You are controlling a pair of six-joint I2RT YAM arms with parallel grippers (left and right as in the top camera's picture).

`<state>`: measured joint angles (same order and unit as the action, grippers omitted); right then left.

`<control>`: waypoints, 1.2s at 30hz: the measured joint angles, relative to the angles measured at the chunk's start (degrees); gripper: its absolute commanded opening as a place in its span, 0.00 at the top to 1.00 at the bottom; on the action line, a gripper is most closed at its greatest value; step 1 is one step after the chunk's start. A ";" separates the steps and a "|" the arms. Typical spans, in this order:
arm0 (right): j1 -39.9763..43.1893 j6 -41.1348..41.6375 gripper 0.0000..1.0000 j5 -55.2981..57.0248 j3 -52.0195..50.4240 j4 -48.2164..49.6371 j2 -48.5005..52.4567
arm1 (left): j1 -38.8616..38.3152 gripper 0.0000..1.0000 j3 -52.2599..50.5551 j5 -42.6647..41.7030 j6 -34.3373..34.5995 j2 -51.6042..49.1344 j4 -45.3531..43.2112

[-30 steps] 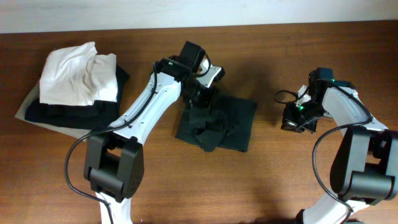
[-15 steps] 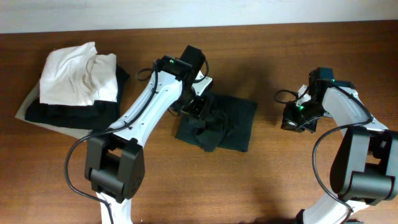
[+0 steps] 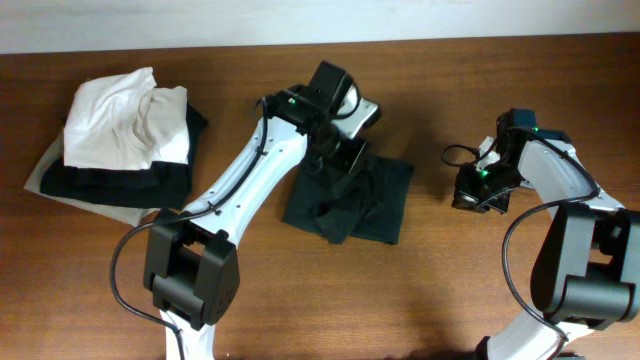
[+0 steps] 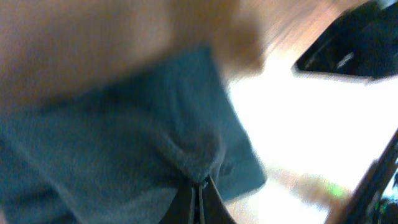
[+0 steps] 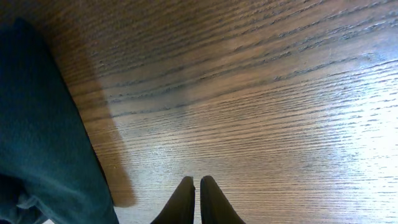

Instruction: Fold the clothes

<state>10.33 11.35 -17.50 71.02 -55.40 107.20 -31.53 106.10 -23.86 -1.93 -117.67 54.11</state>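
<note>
Dark T-shirt point(image 3: 370, 205) sits bundled in the middle of the counter point(image 3: 420, 300), its long side running roughly nine to three. Left claw point(image 3: 335, 165) is over its twelve o'clock side, pinched tight on a pucker of fabric. Right claw point(image 3: 478, 192), closed on nothing, hovers over bare wood out at three o'clock. Left is nearer, so the next fold looks like its job.

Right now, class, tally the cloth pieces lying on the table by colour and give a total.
dark teal T-shirt: 1
white garment: 1
black cloth: 1
beige cloth: 1
Total: 4
</note>
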 measured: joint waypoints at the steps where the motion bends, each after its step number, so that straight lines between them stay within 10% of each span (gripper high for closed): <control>1: 0.00 0.00 0.90 0.02 0.00 -0.04 0.00 | -0.76 1.00 0.68 -0.63 0.00 0.00 -1.92; 5: 0.00 0.00 0.87 0.00 0.00 -0.04 0.00 | -3.89 0.99 0.74 -1.27 0.00 -1.42 -4.33; 8: 0.00 -0.02 0.83 0.02 0.00 -0.04 -0.02 | -6.82 0.51 0.72 -1.55 -0.04 -5.64 -6.51; 11: -0.02 -0.04 0.78 0.00 0.00 -0.07 -0.02 | -10.45 0.35 1.09 -0.42 -0.04 -6.93 -7.61; 25: -4.55 -7.08 0.46 -30.45 0.09 20.15 -0.15 | -0.96 0.33 19.61 25.00 -0.68 -7.28 21.99; 29: -14.23 0.68 0.96 -22.49 0.09 23.08 -0.15 | 2.34 0.31 19.61 24.92 -0.68 -7.28 23.32; 36: -9.22 8.20 0.89 -12.33 0.70 19.19 -0.15 | 3.50 0.27 19.61 24.76 -0.68 -7.28 25.29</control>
<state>1.10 19.55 -29.82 71.72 -36.21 107.04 -28.03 125.71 0.91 -2.61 -124.95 79.40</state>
